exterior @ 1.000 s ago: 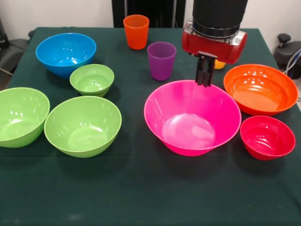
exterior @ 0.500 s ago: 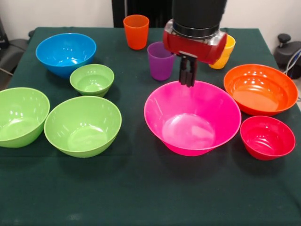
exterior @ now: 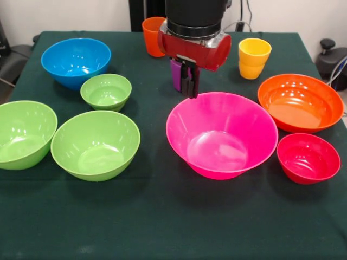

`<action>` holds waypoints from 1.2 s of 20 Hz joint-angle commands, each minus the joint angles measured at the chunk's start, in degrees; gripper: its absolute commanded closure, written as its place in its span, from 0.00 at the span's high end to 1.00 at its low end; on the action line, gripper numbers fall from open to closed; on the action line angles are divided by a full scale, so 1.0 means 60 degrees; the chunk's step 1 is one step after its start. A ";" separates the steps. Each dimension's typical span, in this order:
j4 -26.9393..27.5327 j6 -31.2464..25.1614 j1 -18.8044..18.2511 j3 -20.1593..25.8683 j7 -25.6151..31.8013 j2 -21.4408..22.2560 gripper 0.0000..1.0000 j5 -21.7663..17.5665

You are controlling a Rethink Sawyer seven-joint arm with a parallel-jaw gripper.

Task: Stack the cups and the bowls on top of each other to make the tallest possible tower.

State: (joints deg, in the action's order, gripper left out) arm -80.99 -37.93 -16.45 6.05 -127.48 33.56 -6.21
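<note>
Purple cup (exterior: 175, 75) just behind fingers (exterior: 190, 81).

Open cloth (exterior: 162, 216) up front; pink bowl (exterior: 222, 135) just beside end effector (exterior: 190, 95).

Four bowls (exterior: 95, 144) sit left on the bench (exterior: 162, 222), three bowls (exterior: 221, 134) right; cups (exterior: 254, 58) stand behind them, none stacked, the gripper (exterior: 190, 86) hanging between the groups.
</note>
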 commanded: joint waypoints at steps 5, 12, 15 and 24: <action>-0.1402 0.0813 -0.0030 0.0015 -0.0019 0.0096 0.00 -0.0604; -0.1785 0.1303 0.0111 -0.0339 -0.0342 0.0169 0.00 -0.0647; -0.1982 0.1432 0.0139 -0.0319 -0.0379 0.0221 0.00 -0.0577; -0.1950 0.1241 0.0510 -0.0589 -0.1015 0.0331 0.00 -0.0038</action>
State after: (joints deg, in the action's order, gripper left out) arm -89.84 -32.05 -15.39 1.32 -127.48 36.15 -6.16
